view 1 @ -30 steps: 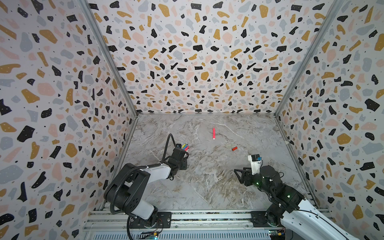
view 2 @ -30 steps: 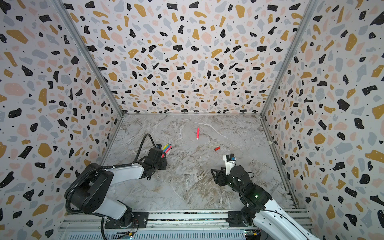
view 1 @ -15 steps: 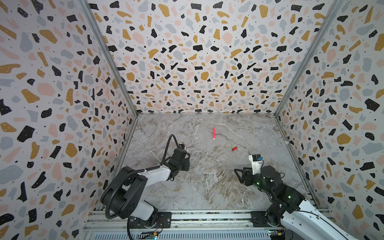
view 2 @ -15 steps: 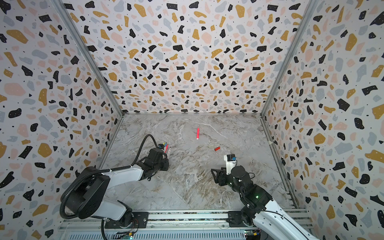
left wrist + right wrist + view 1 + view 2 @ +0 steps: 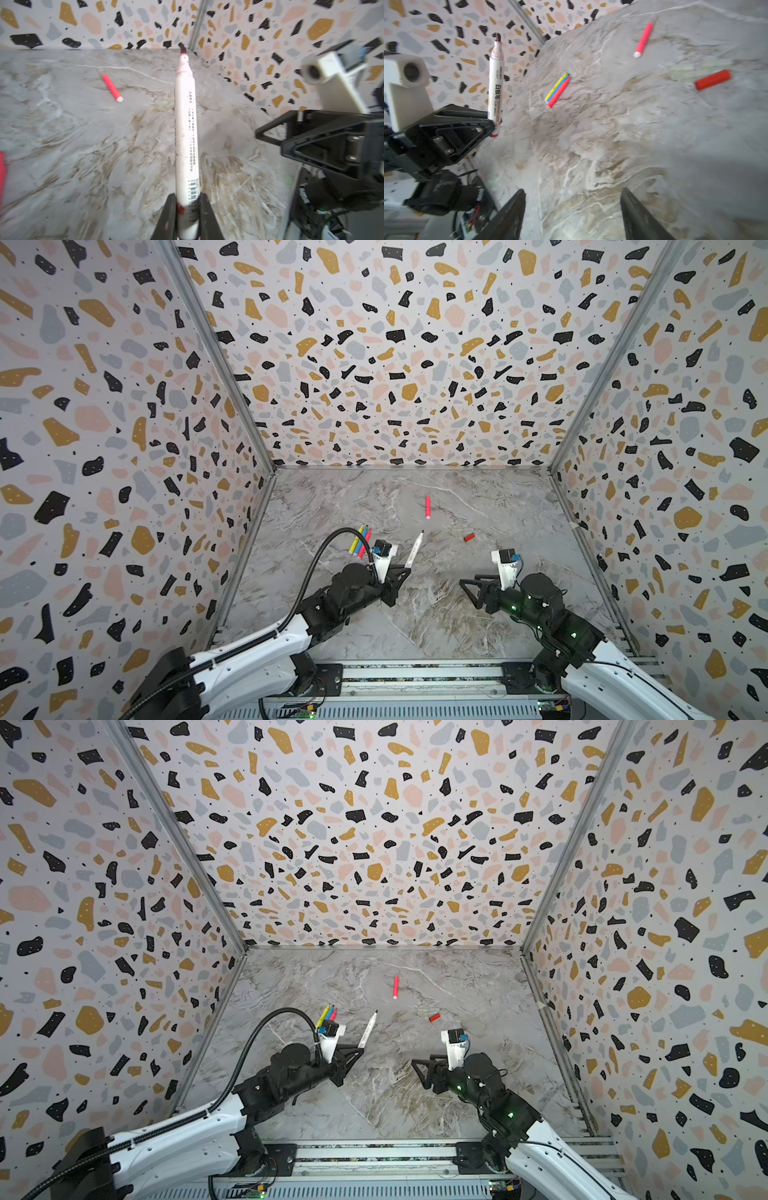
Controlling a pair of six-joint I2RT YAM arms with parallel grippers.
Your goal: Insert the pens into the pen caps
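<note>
My left gripper (image 5: 405,571) (image 5: 185,196) is shut on the red-ended base of a long white-bodied pen (image 5: 414,549) (image 5: 186,135), held off the table with its dark uncapped tip pointing away. The right wrist view shows the same pen (image 5: 496,83). A red pen cap (image 5: 468,537) (image 5: 713,80) lies on the table to the right of centre. My right gripper (image 5: 467,585) (image 5: 573,191) hovers open and empty at the front right, facing the left one. Yellow, blue and pink pens (image 5: 359,540) (image 5: 558,89) lie side by side behind the left wrist.
A lone pink pen (image 5: 427,507) (image 5: 112,88) lies farther back near the middle of the grey marble table (image 5: 436,622). Speckled walls close in the left, back and right sides. A metal rail (image 5: 415,672) runs along the front edge.
The left gripper closed on the white pen at the pen cluster, lifted it and carried it right toward the centre. The right gripper's jaws widened slightly; its arm moved a little.
</note>
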